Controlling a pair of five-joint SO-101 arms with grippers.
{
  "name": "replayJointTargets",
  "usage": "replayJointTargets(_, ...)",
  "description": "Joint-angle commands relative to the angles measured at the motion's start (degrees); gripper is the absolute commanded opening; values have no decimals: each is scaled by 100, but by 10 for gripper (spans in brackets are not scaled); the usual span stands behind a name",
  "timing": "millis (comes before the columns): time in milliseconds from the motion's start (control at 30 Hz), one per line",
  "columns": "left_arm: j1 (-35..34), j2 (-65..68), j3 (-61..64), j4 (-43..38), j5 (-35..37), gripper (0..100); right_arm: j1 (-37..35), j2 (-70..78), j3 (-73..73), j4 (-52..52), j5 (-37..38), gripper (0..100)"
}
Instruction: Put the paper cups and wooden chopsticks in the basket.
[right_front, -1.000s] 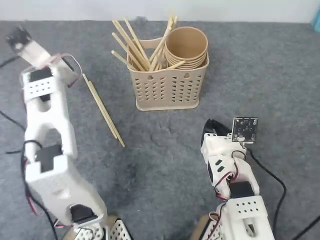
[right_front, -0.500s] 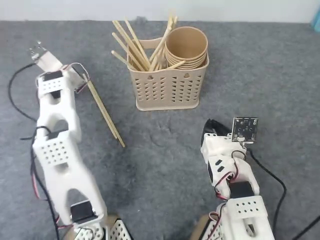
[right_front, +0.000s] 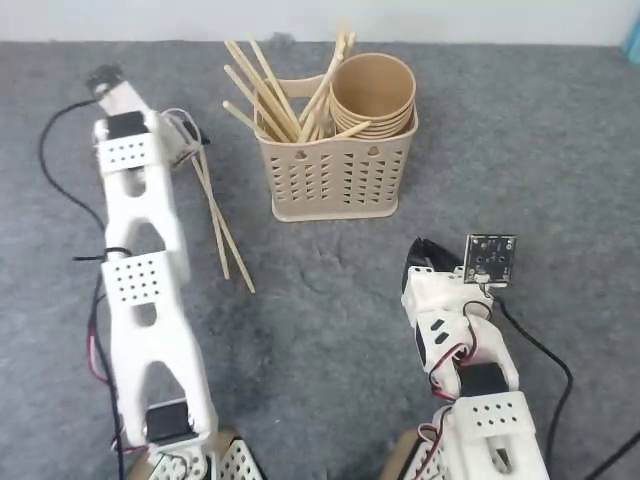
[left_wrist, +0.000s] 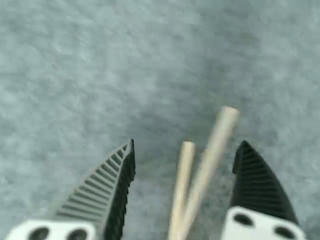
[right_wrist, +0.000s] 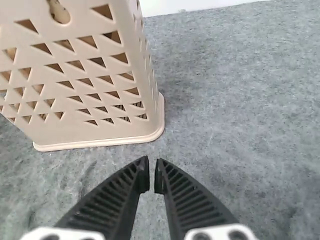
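Two wooden chopsticks (right_front: 222, 228) lie splayed on the grey mat, left of the beige basket (right_front: 335, 185). My left gripper (right_front: 190, 150) hangs over their far ends. In the left wrist view it (left_wrist: 188, 146) is open, and both chopsticks (left_wrist: 200, 170) pass between its jaws without being clamped. The basket holds stacked paper cups (right_front: 372, 92) and several chopsticks (right_front: 268, 90) standing on end. My right gripper (right_front: 420, 255) rests low in front of the basket's right corner, and in its own view it (right_wrist: 151, 162) is shut on nothing, facing the basket (right_wrist: 80, 75).
Grey mat (right_front: 330, 320) covers the table, with open room between the two arms and to the basket's right. Thin black cables trail beside the left arm (right_front: 55, 150) and the right arm (right_front: 545, 350).
My left arm has swung right toward the basket and come down over the chopsticks' far ends. The two chopsticks shifted right and splayed apart. The right arm has not moved.
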Motion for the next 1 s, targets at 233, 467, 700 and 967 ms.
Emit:
replayJointTargets(233, 281, 1486, -2413, 167, 62, 134, 40, -92, 123, 22, 97, 41)
replayJointTargets(467, 281, 1723, -2765, 167, 62, 13, 40, -92, 123, 4, 97, 41)
replayJointTargets(700, 290, 1477, -2774, 607, 62, 12, 40, -92, 123, -13, 97, 41)
replayJointTargets(967, 475, -26, -2747, 1916, 62, 12, 40, -92, 123, -13, 97, 41)
